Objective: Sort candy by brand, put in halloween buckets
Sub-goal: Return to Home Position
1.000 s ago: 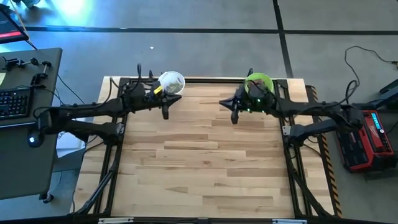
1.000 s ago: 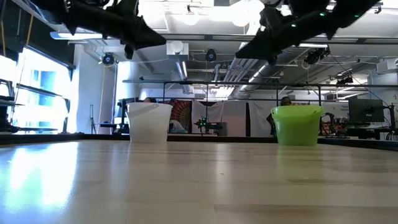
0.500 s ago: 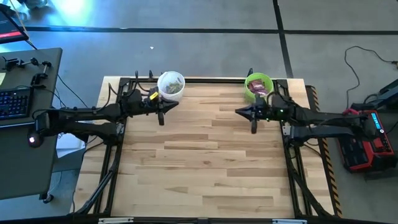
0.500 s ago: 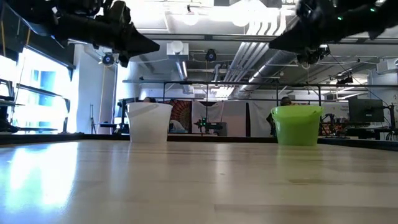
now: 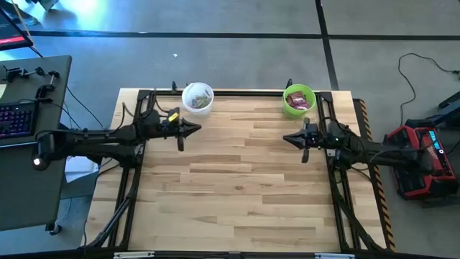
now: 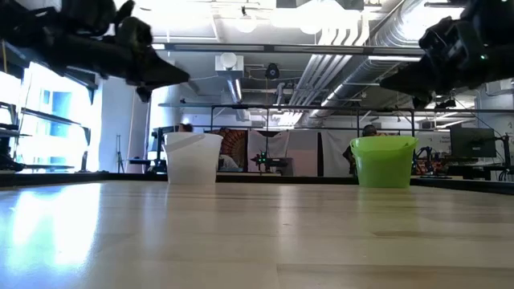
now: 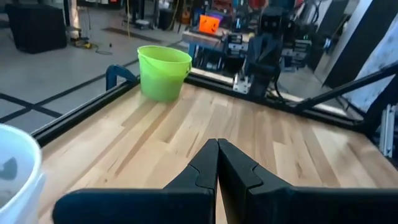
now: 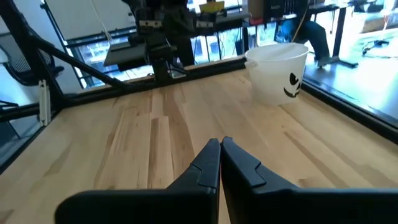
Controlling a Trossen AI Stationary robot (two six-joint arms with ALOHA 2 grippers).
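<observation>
The white bucket (image 5: pixel 198 98) stands at the table's far edge, left of centre, with small wrapped candy inside. The lime green bucket (image 5: pixel 299 100) stands at the far edge on the right and holds magenta candy packets (image 5: pixel 297 101). My left gripper (image 5: pixel 198 128) hovers shut and empty just near of the white bucket, pointing toward the table's right. My right gripper (image 5: pixel 285 138) hovers shut and empty near of the green bucket, pointing left. The wrist views show each gripper's closed fingers (image 7: pixel 217 163) (image 8: pixel 220 163) above bare wood.
A black metal frame (image 5: pixel 237 92) runs along the table's far edge and sides. The wooden tabletop (image 5: pixel 237 187) stretches wide between and in front of the arms. A desk with a keyboard (image 5: pixel 14 119) stands off the left side, a red device (image 5: pixel 424 158) off the right.
Both arms have drawn back from the buckets toward their own sides of the table and sunk lower. My right gripper has gone farthest, from beside the green bucket toward the right edge and nearer. My left gripper has pulled left and slightly nearer, away from the white bucket. Both stay shut.
</observation>
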